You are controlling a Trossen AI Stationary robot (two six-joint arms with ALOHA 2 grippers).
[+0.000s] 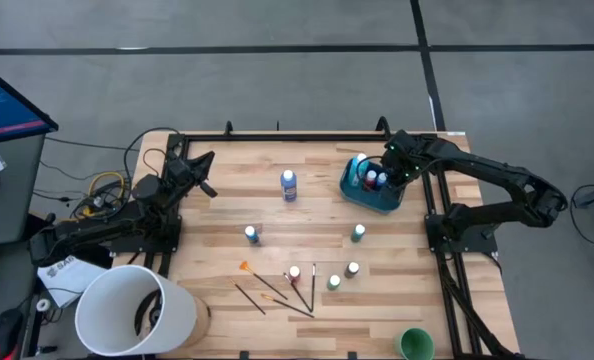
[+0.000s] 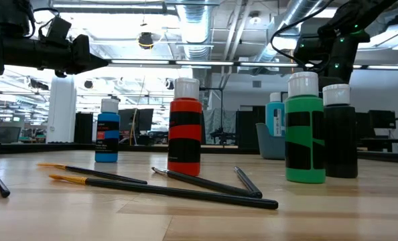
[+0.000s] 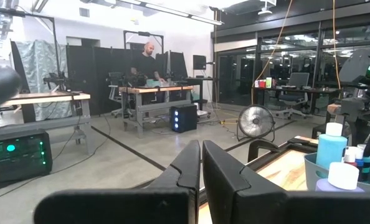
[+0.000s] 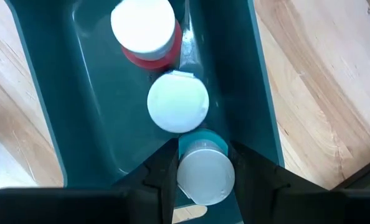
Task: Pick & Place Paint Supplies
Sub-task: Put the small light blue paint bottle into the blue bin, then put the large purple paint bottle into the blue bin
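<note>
My right gripper (image 1: 390,168) hangs over the teal tub (image 1: 355,190) at the table's far right and is shut on a white-capped teal-blue bottle (image 4: 203,177). A red bottle (image 4: 142,31) and another white-capped one (image 4: 177,102) stand in the tub beside it. On the table stand a tall blue bottle (image 1: 289,185), a small blue (image 1: 251,234), two green (image 1: 358,233) (image 1: 334,283), a red (image 1: 295,272) and a dark one (image 1: 352,269). Thin brushes (image 1: 277,290) lie near the front. My left gripper (image 1: 205,165) waits shut at the far left, above the table. My right gripper comes from above, pointing down into the tub. Its two fingers (image 4: 163,171) pinch the teal-blue bottle at its white cap (image 4: 186,177), one on each side. The bottle stands upright at one end of the tub; whether its base rests on the tub floor, I cannot tell.
A big white bucket (image 1: 137,310) stands at the table's near left corner and a green cup (image 1: 415,345) at the near right edge. Bare wood lies between the tall blue bottle and the tub. A person works at a bench in the room beyond.
</note>
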